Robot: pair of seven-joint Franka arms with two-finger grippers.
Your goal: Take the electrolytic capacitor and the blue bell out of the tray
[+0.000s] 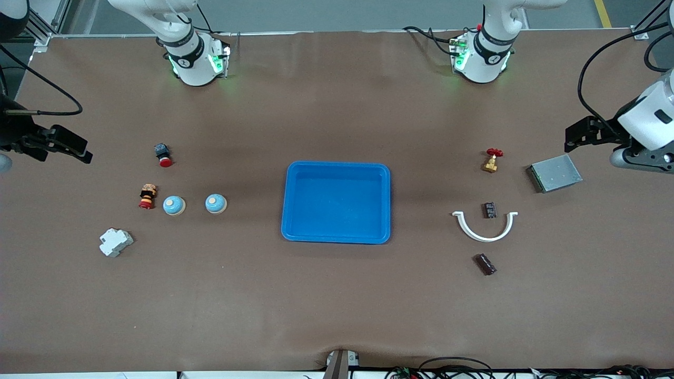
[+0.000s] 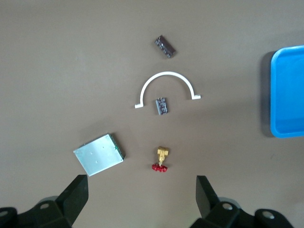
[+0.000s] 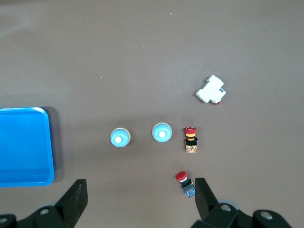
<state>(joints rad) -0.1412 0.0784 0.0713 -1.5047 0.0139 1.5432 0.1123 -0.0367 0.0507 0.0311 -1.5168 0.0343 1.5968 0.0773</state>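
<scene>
Left hand: fingers spread wide, holding nothing, up in the air at the left arm's end of the tabletop, over bare surface just beside the grey metal box. Out from it toward the middle: brass valve with red handwheel, then the white half-ring clip with one dark capacitor lying inside its arc, not touching it. A second dark capacitor lies apart from the clip, nearer the front camera.

Right hand: also wide open and empty, airborne at the right arm's end. Closest to it, the red-capped push button. Further out, the red/yellow/black button switch, with two blue bells in a row beside it, toward the middle. White breaker block sits apart from these, nearer the front camera.

Blue tray at centre between both hands, nothing in it.
</scene>
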